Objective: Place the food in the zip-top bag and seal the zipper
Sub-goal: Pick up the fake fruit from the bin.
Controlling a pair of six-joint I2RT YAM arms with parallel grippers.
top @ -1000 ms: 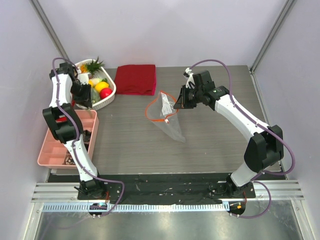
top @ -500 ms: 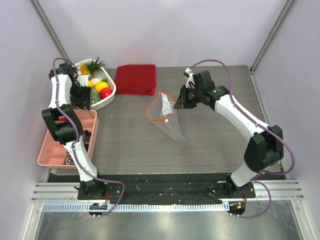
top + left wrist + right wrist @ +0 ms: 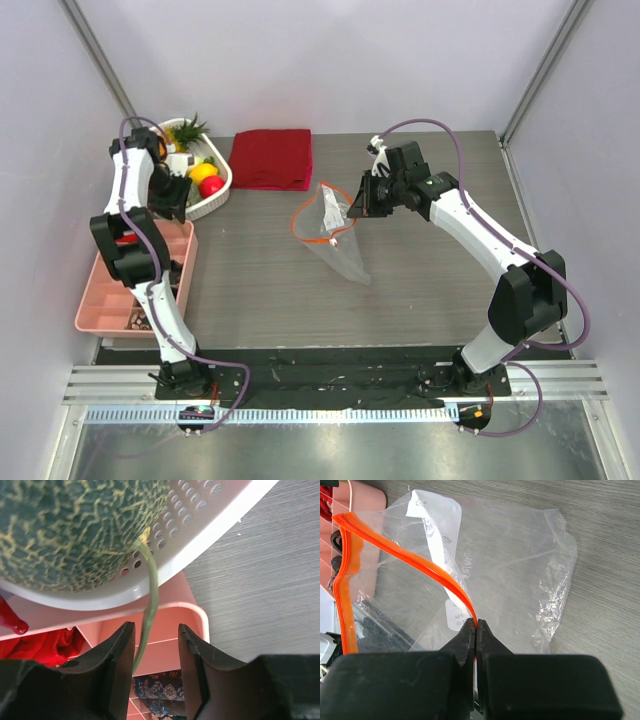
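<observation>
The clear zip-top bag [image 3: 338, 248] lies mid-table, its mouth lifted. My right gripper [image 3: 352, 205] is shut on the orange-red zipper [image 3: 420, 565] and holds it up; the bag's clear body [image 3: 510, 570] looks empty. The food sits in a white basket [image 3: 218, 196] at the back left: a red apple [image 3: 211, 186], a yellow citrus [image 3: 203, 172] and green leaves [image 3: 187, 130]. My left gripper [image 3: 171, 194] is at the basket's near-left rim. In the left wrist view its jaws [image 3: 156, 645] are open. The netted green melon [image 3: 75, 525] lies ahead in the basket, its thin green stem [image 3: 150, 605] hanging between the fingers.
A folded dark red cloth [image 3: 271, 158] lies behind the bag. A pink divided tray [image 3: 100, 300] holding small items stands at the left edge, just below the basket [image 3: 200, 530]. White walls enclose the table on three sides.
My left gripper has shifted slightly at the basket's near side. The right arm and the bag have not moved.
</observation>
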